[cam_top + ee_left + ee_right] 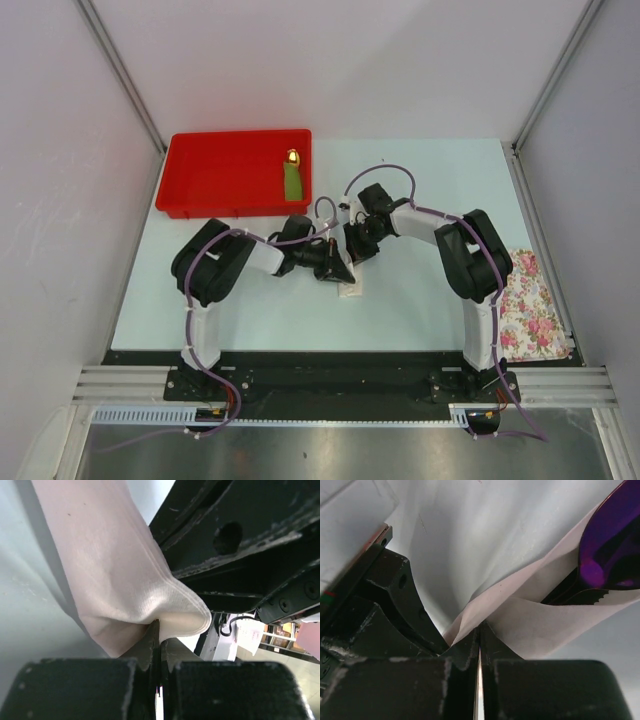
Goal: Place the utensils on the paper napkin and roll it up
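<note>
The white paper napkin lies mid-table, mostly hidden under both grippers. My left gripper is shut on a folded edge of the napkin; its tip pinches the paper. My right gripper is shut on the napkin's other edge, pinching it at its tip. In the right wrist view the spoon's purple bowl sticks out of the fold, with the black knife's serrated edge beside it. Both utensils' handles are hidden inside the napkin.
A red tray stands at the back left and holds the green piece with a gold tip. A flower-printed cloth lies at the right edge. The right gripper's body fills the left wrist view close by.
</note>
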You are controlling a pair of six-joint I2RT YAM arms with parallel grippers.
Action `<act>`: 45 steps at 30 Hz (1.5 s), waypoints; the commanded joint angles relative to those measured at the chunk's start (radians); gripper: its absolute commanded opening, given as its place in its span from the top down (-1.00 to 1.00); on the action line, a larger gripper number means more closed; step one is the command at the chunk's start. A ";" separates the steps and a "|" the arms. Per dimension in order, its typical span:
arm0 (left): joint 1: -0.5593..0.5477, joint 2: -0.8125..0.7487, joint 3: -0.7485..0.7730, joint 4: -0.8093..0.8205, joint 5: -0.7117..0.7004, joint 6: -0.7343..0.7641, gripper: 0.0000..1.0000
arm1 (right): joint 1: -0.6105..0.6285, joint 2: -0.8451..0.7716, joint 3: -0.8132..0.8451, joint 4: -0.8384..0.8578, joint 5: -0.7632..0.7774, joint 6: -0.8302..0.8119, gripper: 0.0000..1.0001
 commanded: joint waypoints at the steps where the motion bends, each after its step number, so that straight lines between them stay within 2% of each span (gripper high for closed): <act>1: 0.000 0.029 0.022 -0.120 -0.093 0.082 1.00 | 0.000 0.071 -0.046 0.007 0.132 -0.036 1.00; 5: 0.006 0.035 0.021 -0.157 -0.107 0.114 0.99 | -0.038 0.012 -0.009 0.003 0.036 -0.007 0.89; 9: 0.005 0.035 0.031 -0.168 -0.102 0.131 1.00 | -0.101 -0.041 0.022 0.014 -0.143 0.037 0.80; 12: -0.005 0.031 0.047 -0.189 -0.098 0.157 1.00 | -0.153 -0.061 0.014 0.036 -0.263 0.082 0.79; 17: -0.006 0.029 0.056 -0.197 -0.096 0.160 0.99 | -0.184 -0.054 -0.023 0.060 -0.348 0.109 0.81; 22: -0.006 0.035 0.065 -0.200 -0.098 0.160 1.00 | -0.178 -0.020 -0.061 0.088 -0.356 0.116 0.85; 33: -0.006 0.013 0.079 -0.200 -0.105 0.162 1.00 | -0.172 0.061 -0.098 0.099 -0.273 0.083 0.95; 39: -0.043 -0.063 0.105 -0.148 -0.089 0.111 1.00 | -0.172 0.094 -0.119 0.089 -0.208 0.071 1.00; 45: -0.081 -0.061 0.146 -0.087 -0.050 0.032 1.00 | -0.173 0.112 -0.132 0.097 -0.189 0.083 1.00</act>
